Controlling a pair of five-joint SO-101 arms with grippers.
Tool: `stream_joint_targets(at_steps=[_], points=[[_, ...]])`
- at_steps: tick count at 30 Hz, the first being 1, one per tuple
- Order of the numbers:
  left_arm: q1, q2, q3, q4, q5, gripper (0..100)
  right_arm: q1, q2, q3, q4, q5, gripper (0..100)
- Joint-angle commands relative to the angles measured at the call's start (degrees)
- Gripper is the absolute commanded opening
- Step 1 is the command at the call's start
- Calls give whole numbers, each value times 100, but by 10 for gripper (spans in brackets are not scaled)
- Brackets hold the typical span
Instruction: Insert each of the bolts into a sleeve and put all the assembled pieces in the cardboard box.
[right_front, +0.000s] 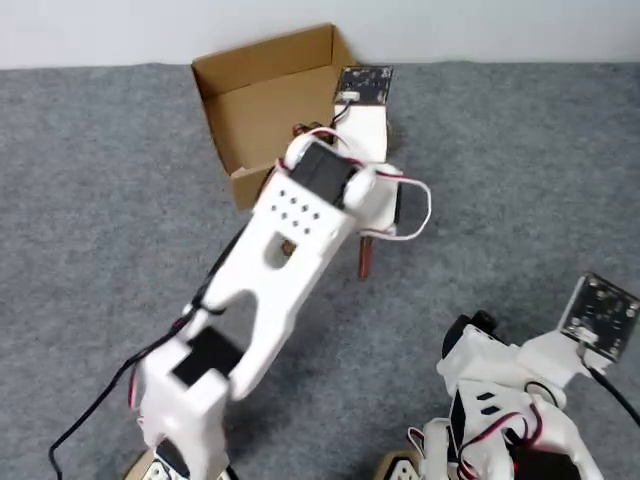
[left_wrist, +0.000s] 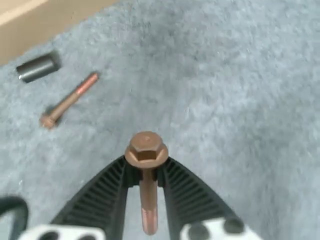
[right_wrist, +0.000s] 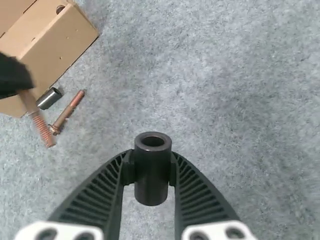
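Observation:
My left gripper (left_wrist: 146, 169) is shut on a copper bolt (left_wrist: 146, 172), gripped just under its hex head, shank pointing back toward the wrist. In the high view this bolt (right_front: 366, 258) hangs below the left arm's wrist, in front of the cardboard box (right_front: 265, 95). My right gripper (right_wrist: 151, 164) is shut on a black sleeve (right_wrist: 152, 170), held with its open bore facing the camera. A second copper bolt (left_wrist: 70, 100) and a dark sleeve (left_wrist: 37, 67) lie loose on the carpet beside the box (right_wrist: 45, 35). The loose bolt (right_wrist: 67, 112) and sleeve (right_wrist: 49, 97) rest close to the box's corner.
Grey carpet covers the table. The left arm (right_front: 270, 270) stretches diagonally across the middle toward the box. The right arm (right_front: 510, 400) sits folded at the near right. Open carpet lies to the far left and far right.

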Motion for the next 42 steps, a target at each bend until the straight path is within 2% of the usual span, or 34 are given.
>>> stream_joint_targets(at_steps=[1,5,12,29,35,42], points=[[18,-1380,760,0,-167,3,-13,40,-18,-127,202,8],[0,-2479,1604,-352,-404,3,-576,40,-18,-145,185,8],[0,-4105,3073,-1389,-686,3,-1499,48,53,-760,229,8],[0,-7930,6088,-2444,-686,3,-3732,-4,835,-1921,1714,8],[0,-9266,7240,-3341,-862,4,-4585,-4,879,-1947,1802,8],[0,-10655,8409,-4202,-932,4,-5112,-4,1178,-2695,1960,8]])
